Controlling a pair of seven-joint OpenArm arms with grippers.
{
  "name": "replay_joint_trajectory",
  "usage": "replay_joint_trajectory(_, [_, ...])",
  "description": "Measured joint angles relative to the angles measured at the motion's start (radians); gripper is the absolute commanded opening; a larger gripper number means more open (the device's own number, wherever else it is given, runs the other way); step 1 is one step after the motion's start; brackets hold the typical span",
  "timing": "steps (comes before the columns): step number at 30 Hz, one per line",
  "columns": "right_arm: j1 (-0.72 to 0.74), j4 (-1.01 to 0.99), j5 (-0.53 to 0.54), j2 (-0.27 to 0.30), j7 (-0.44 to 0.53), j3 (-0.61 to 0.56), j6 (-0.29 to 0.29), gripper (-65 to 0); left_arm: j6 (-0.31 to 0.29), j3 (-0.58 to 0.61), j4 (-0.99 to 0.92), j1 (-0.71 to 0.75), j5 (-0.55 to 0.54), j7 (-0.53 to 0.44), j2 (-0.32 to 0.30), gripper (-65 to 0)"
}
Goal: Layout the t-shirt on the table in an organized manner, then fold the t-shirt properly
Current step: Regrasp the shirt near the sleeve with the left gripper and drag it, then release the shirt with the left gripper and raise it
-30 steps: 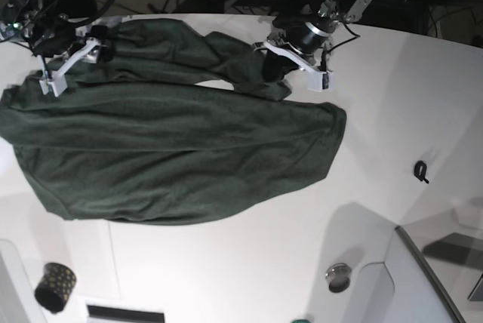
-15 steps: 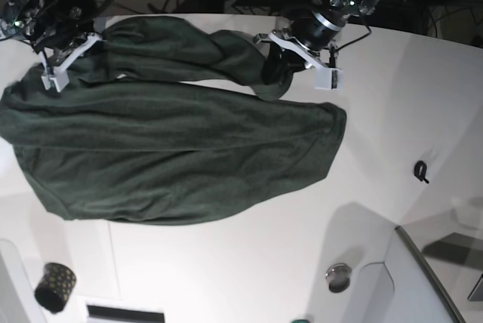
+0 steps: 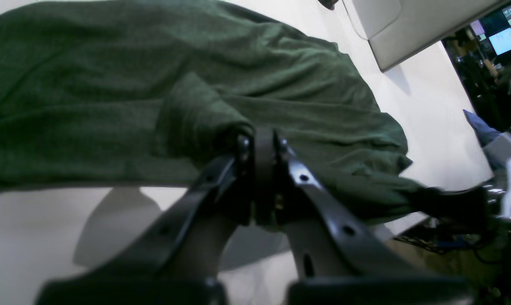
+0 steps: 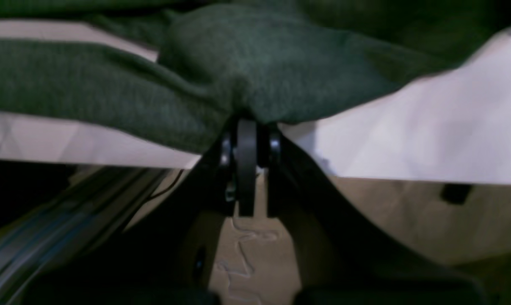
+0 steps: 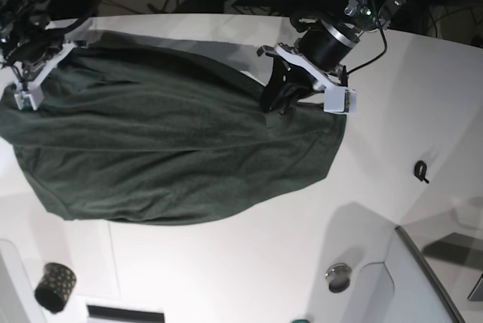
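Observation:
The dark green t-shirt (image 5: 166, 149) lies spread over the left and middle of the white table (image 5: 226, 263). My left gripper (image 5: 278, 96) is shut on a bunched fold of the t-shirt at its upper right. In the left wrist view the left gripper (image 3: 258, 135) pinches that fold of the t-shirt (image 3: 153, 84), lifted a little off the table (image 3: 48, 228). My right gripper (image 5: 47, 59) is shut on the shirt's far left edge. In the right wrist view the right gripper (image 4: 247, 125) clamps cloth of the t-shirt (image 4: 272, 63) just inside the table's (image 4: 429, 140) edge.
A dark dotted cup (image 5: 54, 287) stands near the front left corner. A round metal disc (image 5: 339, 276) and a grey panel (image 5: 430, 278) sit at the front right. A small black clip (image 5: 421, 170) lies right of the shirt. Cables and stands crowd the far edge.
The right gripper has shut on the shirt and pulled left. The left gripper moved right and nearer with its fold. The bunched upper layer is now stretched out between them.

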Motion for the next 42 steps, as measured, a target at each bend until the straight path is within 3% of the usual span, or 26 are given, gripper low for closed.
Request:
replay_joint_trajectory(1, [0.022, 0.003, 0.007, 0.006, -0.014, 0.000, 0.000, -64.2, 0.005, 0.000, 0.000, -0.016, 0.000, 0.001, 0.000, -65.0])
replay_joint_trajectory(5, [0.137, -0.010, 0.020, 0.054, -0.044, -0.005, 0.000, -64.2, 0.150, 0.001, -0.002, -0.089, -0.007, 0.001, 0.001, -65.0])
replay_joint_trajectory(6, [0.162, -0.023, 0.025, 0.065, -0.050, -0.005, -0.001, -64.2, 0.163, 0.007, -0.008, -0.108, -0.008, 0.001, 0.001, -65.0])
replay_joint_trajectory(13, [0.342, -0.344, 0.019, 0.135, -0.054, -0.005, 0.002, -64.2, 0.182, 0.016, -0.163, -0.225, -0.011, 0.000, 0.039, -65.0])
replay_joint_trajectory(17, [0.392, -0.524, 0.014, 0.169, 0.010, -0.005, 0.003, -62.6, 0.183, 0.015, -0.278, -0.256, -0.010, -0.001, 0.082, -65.0])
replay_joint_trajectory(19, [0.393, -0.547, 0.006, 0.170, 0.010, -0.003, 0.003, -53.3, 0.183, 0.016, -0.325, -0.269, -0.011, 0.005, 0.101, -65.0])
replay_joint_trajectory(23, [0.369, -0.520, 0.006, 0.171, 0.021, 0.004, 0.003, -25.7, 0.187, 0.012, -0.343, -0.267, -0.010, -0.004, 0.106, -64.7])
replay_joint_trajectory(25, [0.340, -0.475, 0.003, 0.170, 0.017, 0.004, 0.003, -21.2, 0.189, 0.011, -0.343, -0.264, -0.010, -0.007, 0.105, -48.5])
replay_joint_trajectory(31, [0.219, -0.299, 0.005, 0.120, 0.100, 0.002, 0.003, -21.9, 0.187, 0.011, -0.338, -0.262, -0.009, -0.007, 0.104, -3.3])
replay_joint_trajectory(32, [0.206, -0.288, 0.004, 0.113, 0.108, 0.002, 0.003, -21.9, 0.191, 0.011, -0.331, -0.261, -0.009, -0.002, 0.104, 0.0])
replay_joint_trajectory(37, [0.141, -0.249, 0.004, 0.111, 0.164, 0.002, 0.003, -21.9, 0.186, -0.012, -0.233, -0.205, -0.010, 0.002, 0.097, 0.0])
replay_joint_trajectory(42, [0.098, -0.248, 0.053, 0.108, 0.193, 0.001, 0.003, -21.9, 0.189, -0.137, -0.084, -0.097, -0.007, -0.006, 0.029, 0.0])
